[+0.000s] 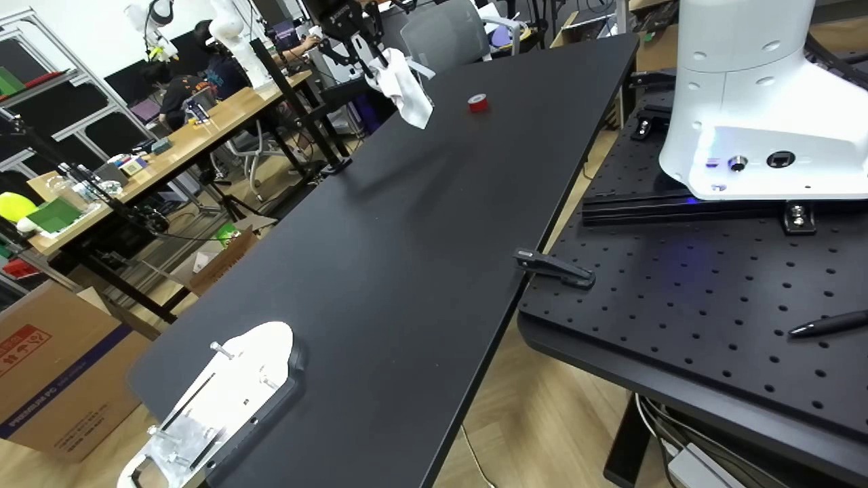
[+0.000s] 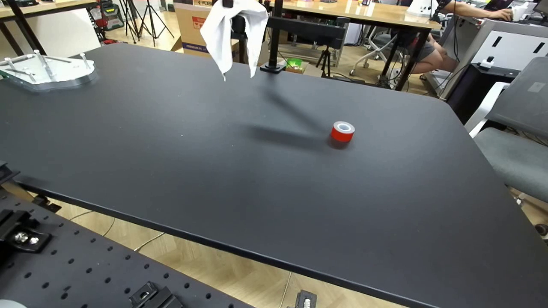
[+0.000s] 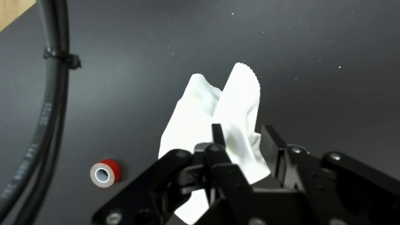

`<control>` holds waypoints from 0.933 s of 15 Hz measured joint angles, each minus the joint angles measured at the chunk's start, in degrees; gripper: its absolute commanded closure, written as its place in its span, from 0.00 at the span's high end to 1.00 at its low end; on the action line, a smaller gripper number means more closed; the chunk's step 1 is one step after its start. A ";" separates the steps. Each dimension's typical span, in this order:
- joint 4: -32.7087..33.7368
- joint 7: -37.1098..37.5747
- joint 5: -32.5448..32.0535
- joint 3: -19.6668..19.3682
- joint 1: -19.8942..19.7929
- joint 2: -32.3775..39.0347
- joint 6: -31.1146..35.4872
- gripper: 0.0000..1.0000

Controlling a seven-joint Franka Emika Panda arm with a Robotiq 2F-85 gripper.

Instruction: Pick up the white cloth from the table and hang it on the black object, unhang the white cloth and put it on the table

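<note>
Above the surface [image 2: 265,184], the white cloth [image 1: 405,88] is suspended below the gripper [image 3: 242,130], partly between its fingers [image 3: 271,143]; whether clamped cannot be told.

Cloth [image 1: 405,89] above table [image 2: 265,184], tape roll [image 2: 342,136] on table.

"What's the robot's base [image 1: 749,95] like?"
"White, rounded — a silver socket [image 1: 738,163] and blue light [image 1: 712,163] low down."
"And the gripper [image 3: 242,134]?"
"Black, with pale round screws [image 3: 114,217]. The black cables [image 3: 52,109] are faintly lettered — a black tie [image 3: 64,57] binds them."
</note>
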 measured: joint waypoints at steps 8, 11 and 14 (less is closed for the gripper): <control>0.14 0.13 -4.87 0.06 2.23 -3.50 -0.72 0.98; 0.04 0.17 -5.47 0.10 2.64 -4.86 -1.36 1.00; -0.04 0.17 -5.49 0.10 2.63 -4.92 -1.50 1.00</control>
